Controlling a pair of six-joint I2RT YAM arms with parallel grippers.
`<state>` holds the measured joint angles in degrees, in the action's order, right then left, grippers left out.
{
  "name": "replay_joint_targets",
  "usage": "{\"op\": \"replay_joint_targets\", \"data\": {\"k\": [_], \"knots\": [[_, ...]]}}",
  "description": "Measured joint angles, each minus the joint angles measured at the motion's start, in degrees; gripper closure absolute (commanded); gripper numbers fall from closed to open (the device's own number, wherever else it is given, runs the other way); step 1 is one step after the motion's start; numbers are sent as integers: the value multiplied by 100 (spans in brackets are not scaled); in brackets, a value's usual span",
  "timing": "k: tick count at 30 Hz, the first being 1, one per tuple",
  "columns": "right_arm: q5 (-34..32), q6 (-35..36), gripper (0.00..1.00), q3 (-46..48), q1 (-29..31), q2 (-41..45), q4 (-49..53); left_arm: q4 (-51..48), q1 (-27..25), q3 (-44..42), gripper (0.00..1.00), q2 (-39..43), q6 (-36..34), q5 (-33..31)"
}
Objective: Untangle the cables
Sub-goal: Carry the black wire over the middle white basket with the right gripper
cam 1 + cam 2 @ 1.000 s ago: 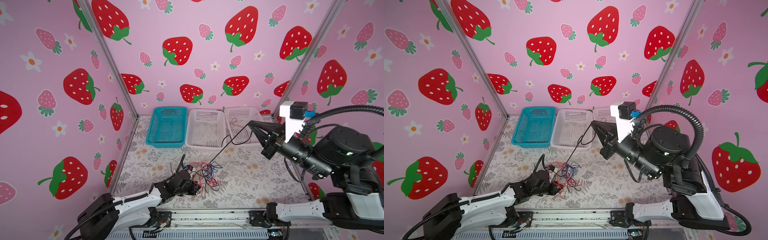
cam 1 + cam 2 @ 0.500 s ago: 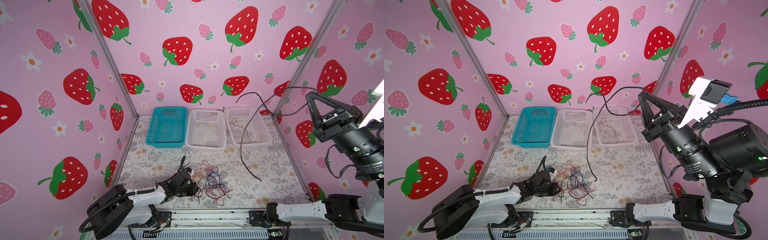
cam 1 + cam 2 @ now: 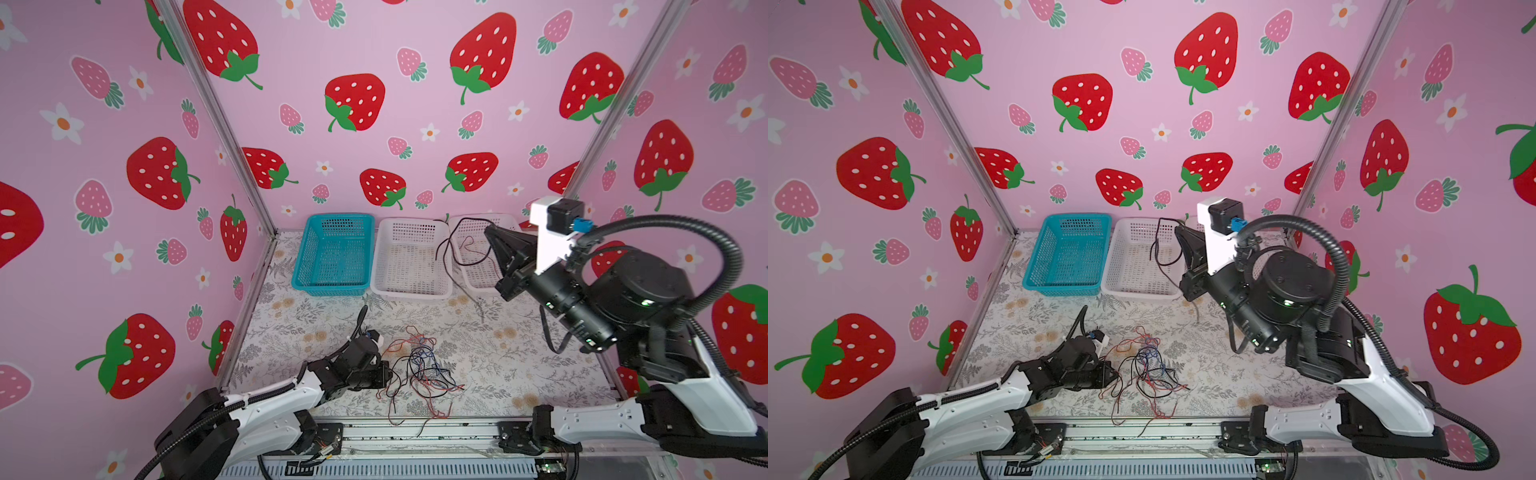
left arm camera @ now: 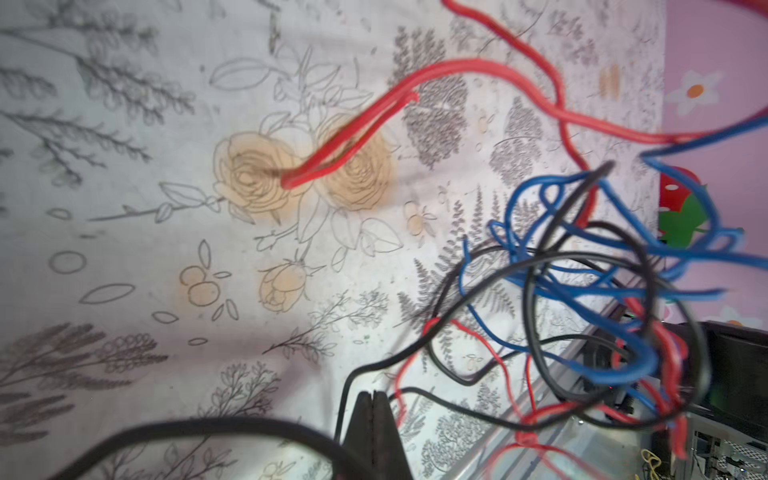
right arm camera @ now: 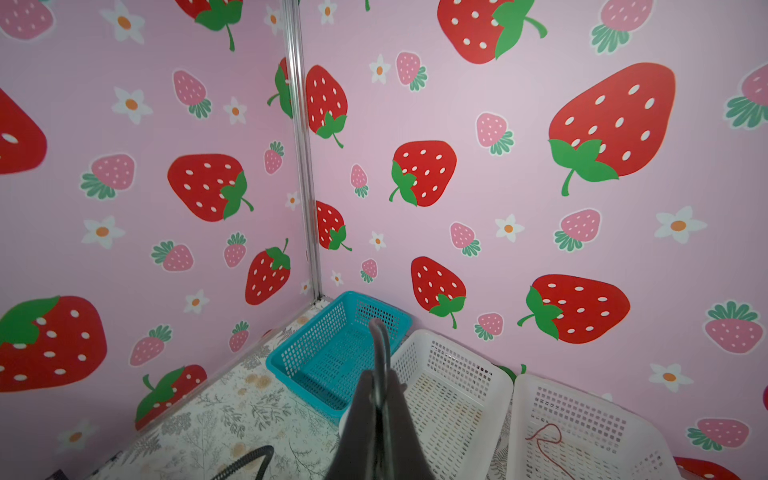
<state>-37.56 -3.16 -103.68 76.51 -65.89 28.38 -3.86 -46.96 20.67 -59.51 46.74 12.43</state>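
From right pincer (image 3: 1177, 228), black cable (image 3: 1156, 241) downward.

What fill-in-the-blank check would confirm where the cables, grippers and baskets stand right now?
1. The cable held by the right gripper is ___ in colour.
2. The strand lying in the right-hand white basket is ___.
3. The left gripper, low beside the tangle, is ___.
4. The blue basket holds ___ cables.

Missing words: black; red; shut; no.
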Motion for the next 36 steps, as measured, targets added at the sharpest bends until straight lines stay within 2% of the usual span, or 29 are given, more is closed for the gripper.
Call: {"op": "replay_joint_targets", "data": {"k": [7, 16, 21, 28, 36], "knots": [[1539, -428, 100, 103, -1832, -498, -92, -262, 0, 157, 100, 409, -42, 0], [3436, -953, 100, 120, -3189, -1399, -540, -407, 0, 157, 100, 686, -46, -2], [4181, -1215, 100, 85, -3753, -2011, -831, -411, 0, 160, 100, 737, -46, -2], [4699, -1270, 100, 85, -4087, -2686, -1152, -415, 0, 160, 100, 802, -46, -42], [4540, -1211, 100, 691, -4146, -2997, -1738, -422, -2, 166, 100, 962, -42, -46]]}}
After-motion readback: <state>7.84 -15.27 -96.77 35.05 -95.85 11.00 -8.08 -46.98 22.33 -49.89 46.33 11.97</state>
